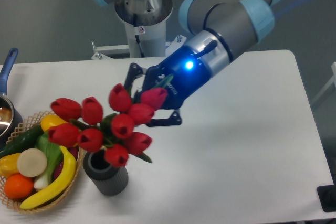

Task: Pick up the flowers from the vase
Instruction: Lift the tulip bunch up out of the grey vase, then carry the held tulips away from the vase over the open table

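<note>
Gripper [152, 98] clamped on the flowers [107, 125], whose heads hang at its eight o'clock, above the vase [106, 173]. Light, floppy and top-heavy by the look, the bunch seems best held at its gathered stems.

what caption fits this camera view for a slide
Hand lifting red tulips above the grey vase.

Even bright light — soft shadows | slight motion blur on arm [231, 19] | sharp elsewhere
</note>
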Controlling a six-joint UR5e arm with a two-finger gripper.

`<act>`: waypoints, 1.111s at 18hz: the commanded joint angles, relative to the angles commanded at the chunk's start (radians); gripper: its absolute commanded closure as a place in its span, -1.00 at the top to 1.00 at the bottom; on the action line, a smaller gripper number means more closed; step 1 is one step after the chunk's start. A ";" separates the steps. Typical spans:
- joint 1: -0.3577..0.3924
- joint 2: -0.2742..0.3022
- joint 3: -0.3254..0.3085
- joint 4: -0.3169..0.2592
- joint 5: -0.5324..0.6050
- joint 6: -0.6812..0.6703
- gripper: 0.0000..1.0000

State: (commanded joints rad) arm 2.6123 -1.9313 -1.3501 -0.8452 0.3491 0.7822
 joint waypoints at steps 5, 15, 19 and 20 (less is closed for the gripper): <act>0.037 -0.002 0.063 -0.003 0.191 0.012 -0.77; 0.160 0.011 -0.026 -0.017 0.520 0.152 -0.79; 0.167 -0.001 -0.040 -0.040 0.686 0.195 -0.85; 0.167 -0.006 -0.038 -0.047 0.720 0.207 -0.85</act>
State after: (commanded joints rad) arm 2.7796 -1.9374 -1.3883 -0.8927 1.0688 0.9893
